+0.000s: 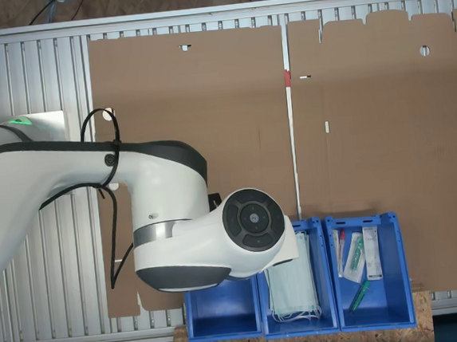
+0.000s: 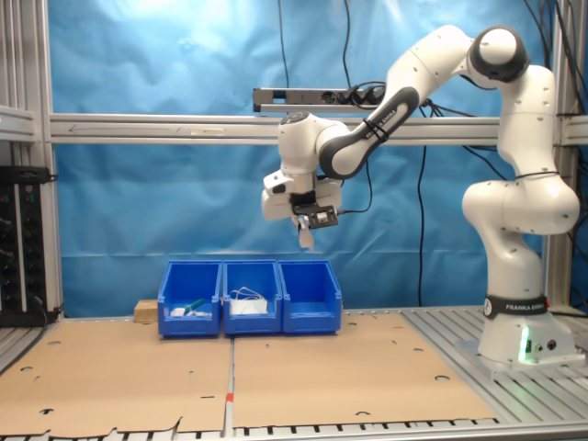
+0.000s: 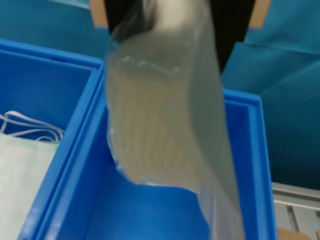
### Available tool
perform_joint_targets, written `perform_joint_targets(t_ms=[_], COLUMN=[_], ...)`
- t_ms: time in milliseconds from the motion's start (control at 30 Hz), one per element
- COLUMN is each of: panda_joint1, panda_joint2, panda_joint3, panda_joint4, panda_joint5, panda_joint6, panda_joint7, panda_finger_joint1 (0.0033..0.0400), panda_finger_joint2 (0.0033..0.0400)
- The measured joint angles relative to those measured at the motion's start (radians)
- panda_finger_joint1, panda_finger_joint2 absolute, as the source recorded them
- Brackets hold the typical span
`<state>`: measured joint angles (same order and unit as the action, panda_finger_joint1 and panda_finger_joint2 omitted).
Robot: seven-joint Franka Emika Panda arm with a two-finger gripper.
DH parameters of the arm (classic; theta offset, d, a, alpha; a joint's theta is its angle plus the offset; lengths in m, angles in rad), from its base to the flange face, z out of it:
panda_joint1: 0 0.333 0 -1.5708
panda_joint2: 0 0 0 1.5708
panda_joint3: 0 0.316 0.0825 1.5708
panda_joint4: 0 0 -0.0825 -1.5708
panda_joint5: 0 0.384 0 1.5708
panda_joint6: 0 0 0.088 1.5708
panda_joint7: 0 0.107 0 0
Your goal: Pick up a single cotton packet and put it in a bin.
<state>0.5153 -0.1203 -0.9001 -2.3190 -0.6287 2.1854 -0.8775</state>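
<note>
My gripper (image 2: 306,224) is shut on the cotton packet (image 2: 306,238), which hangs from the fingers well above the row of bins. In the wrist view the cotton packet (image 3: 162,110) is a clear wrapper with a pale pad inside, and no print shows on this face. Right under it lies the blue bin (image 3: 245,150) with a bare floor. That bin (image 2: 312,308) is the end one at the second exterior view's right. It is the bin (image 1: 221,309) at the first exterior view's left, partly under the arm's wrist.
The middle bin (image 2: 251,310) holds pale green masks (image 3: 25,165). The far bin (image 2: 190,310) holds tubes and long packets (image 1: 356,260). Brown cardboard (image 2: 276,372) covers the table in front. The robot base (image 2: 514,340) stands at the second exterior view's right.
</note>
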Motion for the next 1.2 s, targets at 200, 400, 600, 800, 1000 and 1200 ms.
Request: perform_joint_targets(t_ms=[200,400,600,800,1000,1200], panda_joint1=[-0.005,-0.006,-0.006,-0.006,-0.005,-0.005], panda_joint2=[-0.006,-0.008,-0.008,-0.009,-0.009,-0.009], panda_joint3=[-0.035,-0.060,-0.076,-0.081,-0.084,-0.085], panda_joint4=[0.000,0.000,0.000,0.000,0.001,0.002], panda_joint5=[-0.049,-0.078,-0.093,-0.101,-0.107,-0.109], panda_joint6=[0.000,0.000,0.000,0.002,0.004,0.008], panda_joint7=[0.000,0.000,0.000,0.000,0.000,0.000], panda_finger_joint1=[0.0054,0.0054,0.0054,0.0054,0.0054,0.0054], panda_finger_joint2=[0.0054,0.0054,0.0054,0.0054,0.0054,0.0054])
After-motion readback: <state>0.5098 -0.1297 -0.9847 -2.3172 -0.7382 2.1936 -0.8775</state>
